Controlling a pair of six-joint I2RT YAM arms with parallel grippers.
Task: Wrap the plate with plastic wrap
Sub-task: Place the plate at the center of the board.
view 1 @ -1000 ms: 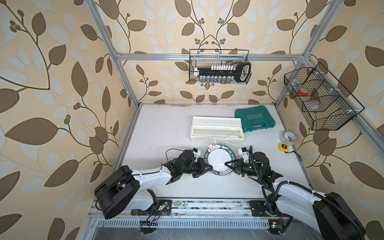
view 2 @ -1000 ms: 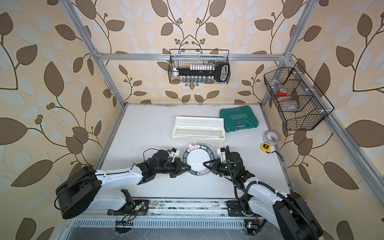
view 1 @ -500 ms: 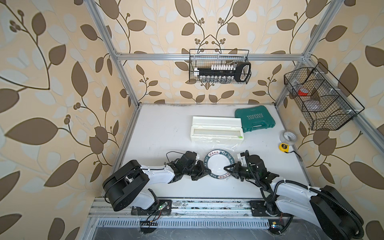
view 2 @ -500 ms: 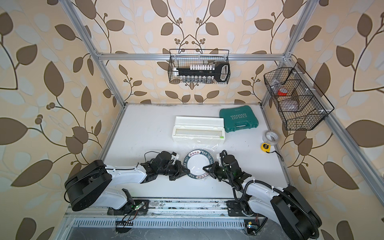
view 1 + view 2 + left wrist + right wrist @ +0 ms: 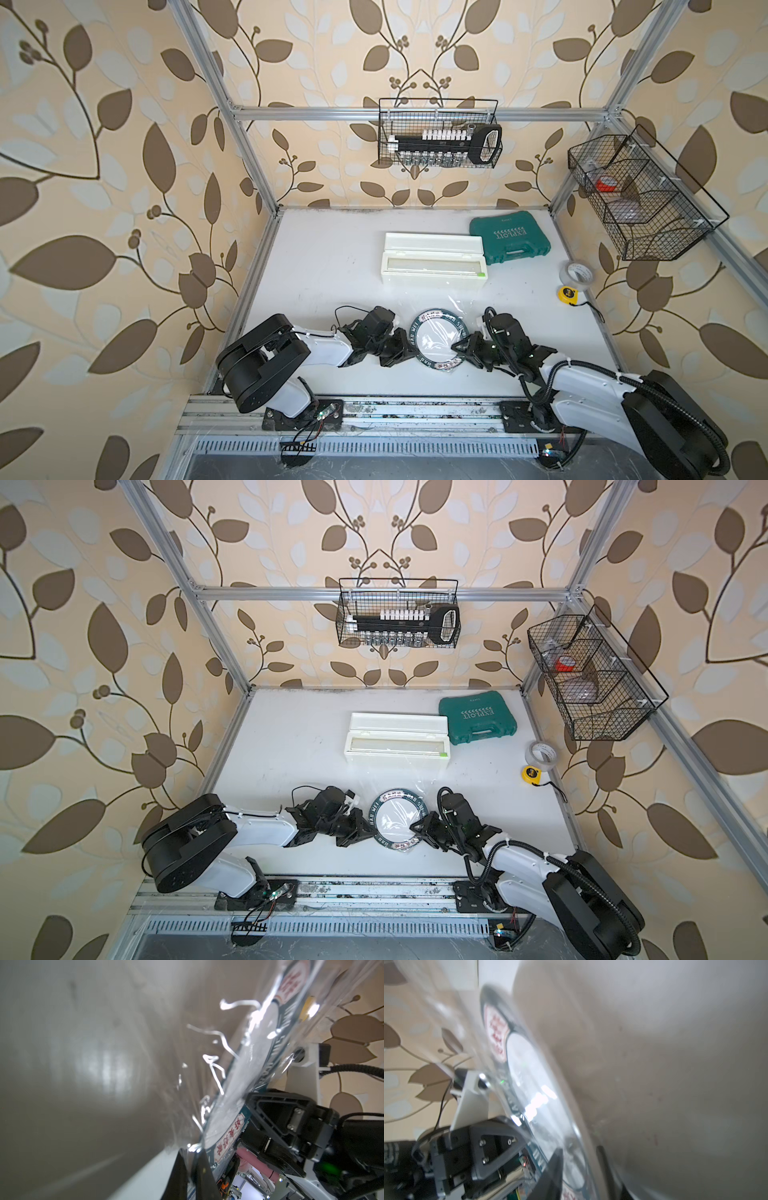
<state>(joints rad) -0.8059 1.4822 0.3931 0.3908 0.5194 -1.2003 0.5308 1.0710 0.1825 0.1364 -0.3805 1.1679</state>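
Left gripper (image 5: 402, 354) sits at the left edge of the plate (image 5: 436, 314), fingers closed tight and pinching the plastic wrap (image 5: 214, 1064). The plate lies flat on the white table (image 5: 324, 266) near the front, between both grippers, with crinkled film draped over it. Right gripper (image 5: 460, 347) is at the right edge, jaws apart and straddling the rim.

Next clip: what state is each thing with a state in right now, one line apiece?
plate: between both grippers, under the film.
plastic wrap: pulled over the plate, crinkled, glinting.
dispenser box: lid open.
green tool case: closed.
left gripper: shut on the plastic wrap beside the plate's rim.
right gripper: open, fingers apart around the plate's wrapped edge.
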